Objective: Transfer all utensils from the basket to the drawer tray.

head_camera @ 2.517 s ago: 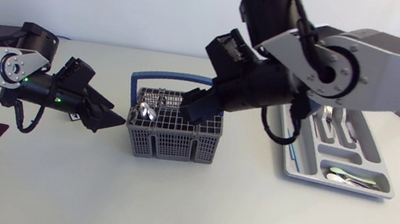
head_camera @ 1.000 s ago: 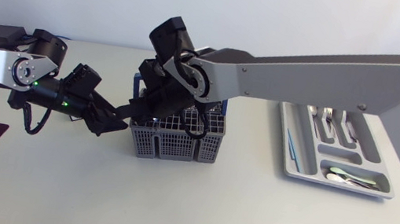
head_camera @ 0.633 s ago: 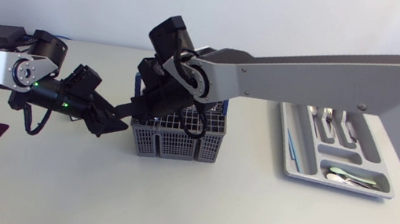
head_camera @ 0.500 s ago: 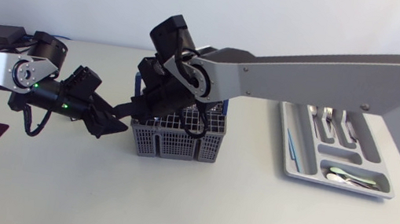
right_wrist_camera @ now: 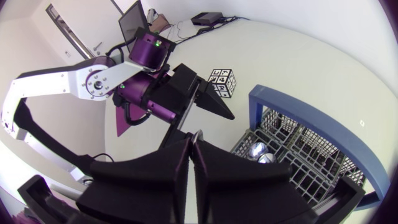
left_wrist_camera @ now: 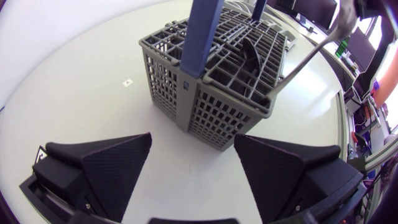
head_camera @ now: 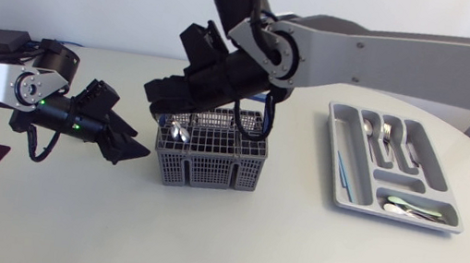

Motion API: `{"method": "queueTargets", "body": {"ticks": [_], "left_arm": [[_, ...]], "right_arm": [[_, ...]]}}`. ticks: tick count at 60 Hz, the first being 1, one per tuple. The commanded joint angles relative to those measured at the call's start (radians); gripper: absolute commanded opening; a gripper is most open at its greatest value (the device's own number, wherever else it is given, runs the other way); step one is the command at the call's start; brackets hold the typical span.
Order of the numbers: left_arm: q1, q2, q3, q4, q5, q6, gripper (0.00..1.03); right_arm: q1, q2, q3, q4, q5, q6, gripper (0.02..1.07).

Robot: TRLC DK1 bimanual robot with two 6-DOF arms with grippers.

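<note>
One utensil (left_wrist_camera: 311, 53) is coming up out of the basket (head_camera: 212, 161) at mid-frame, clenched in my just-raised right gripper (head_camera: 159, 92), left gripper (head_camera: 126, 143) spread wide beside it, tray (head_camera: 340, 180) waiting at right.

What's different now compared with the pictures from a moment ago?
The right gripper, which was down in the basket, has risen above it, shut on a thin utensil that it is drawing out. The left gripper remains open beside the basket. The basket and the drawer tray have not moved.
</note>
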Motion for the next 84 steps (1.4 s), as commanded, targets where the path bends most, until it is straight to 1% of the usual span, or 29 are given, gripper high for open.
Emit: {"method": "queueTargets", "body": {"ticks": [1,10,19,28,38,46,56,61,66,69,74,76,77,81,84], "left_arm": [[-0.006,-0.016,-0.034,0.000,0.008,0.015,0.94],[-0.008,-0.045,-0.036,-0.001,0.008,0.001,0.94],[-0.009,-0.076,-0.040,-0.006,0.008,-0.009,0.94],[-0.008,-0.136,-0.040,-0.023,0.008,-0.020,0.94],[0.000,-0.186,-0.019,-0.063,0.008,-0.029,0.94],[-0.005,-0.208,-0.013,-0.067,0.008,-0.048,0.94],[-0.022,-0.223,-0.013,-0.076,0.008,-0.055,0.94],[-0.028,-0.228,-0.014,-0.080,0.007,-0.055,0.94],[-0.031,-0.231,-0.013,-0.083,0.007,-0.055,0.94],[-0.031,-0.231,-0.013,-0.083,0.008,-0.055,0.94],[-0.031,-0.232,-0.013,-0.083,0.007,-0.055,0.94],[-0.032,-0.232,-0.013,-0.083,0.007,-0.055,0.94],[-0.032,-0.234,-0.013,-0.083,0.008,-0.055,0.94],[-0.032,-0.234,-0.014,-0.083,0.008,-0.055,0.94],[-0.035,-0.235,-0.016,-0.083,0.008,-0.055,0.94]], "right_arm": [[-0.031,-0.058,0.019,-0.024,-0.043,0.051,0.08],[-0.057,-0.142,0.013,-0.038,-0.080,0.066,0.08],[-0.078,-0.210,0.001,-0.062,-0.080,0.067,0.08],[-0.152,-0.299,-0.047,-0.107,-0.074,0.052,0.08],[-0.298,-0.405,-0.113,-0.253,-0.060,-0.046,0.08],[-0.448,-0.466,-0.199,-0.385,-0.035,-0.173,0.08],[-0.677,-0.547,-0.341,-0.461,-0.020,-0.357,0.08],[-0.802,-0.553,-0.398,-0.492,-0.003,-0.459,0.08],[-0.913,-0.543,-0.452,-0.486,0.060,-0.546,0.08],[-0.950,-0.535,-0.478,-0.471,0.095,-0.580,0.08],[-0.993,-0.533,-0.550,-0.348,0.215,-0.595,0.08],[-1.000,-0.530,-0.564,-0.329,0.239,-0.598,0.08],[-1.006,-0.527,-0.577,-0.316,0.267,-0.606,0.08],[-1.011,-0.523,-0.627,-0.217,0.356,-0.609,0.08],[-1.013,-0.504,-0.642,-0.187,0.403,-0.611,0.08]]}}
